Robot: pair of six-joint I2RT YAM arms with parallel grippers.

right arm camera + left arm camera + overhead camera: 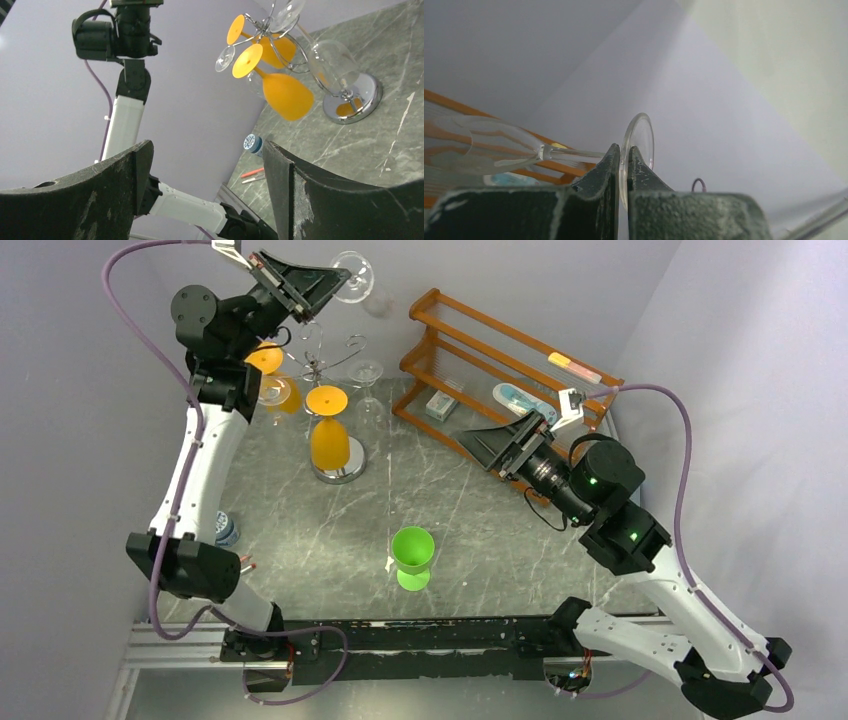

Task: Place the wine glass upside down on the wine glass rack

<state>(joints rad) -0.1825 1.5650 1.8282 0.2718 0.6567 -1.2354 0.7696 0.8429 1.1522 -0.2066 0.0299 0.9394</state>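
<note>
Clamping the clear wine glass by its round foot, the left gripper holds it sideways, the bowl off to one side of the fingertips. Below that gripper stands the wine glass rack. The right gripper gapes wide, holding nothing.

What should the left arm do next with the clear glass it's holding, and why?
Probably bring the left gripper toward the wine glass rack while tipping the bowl downward. The wine glass is clamped by its foot and lies roughly sideways, up beyond the rack's top. It hangs on no scroll arm yet, so it needs turning over and lining up first.
</note>
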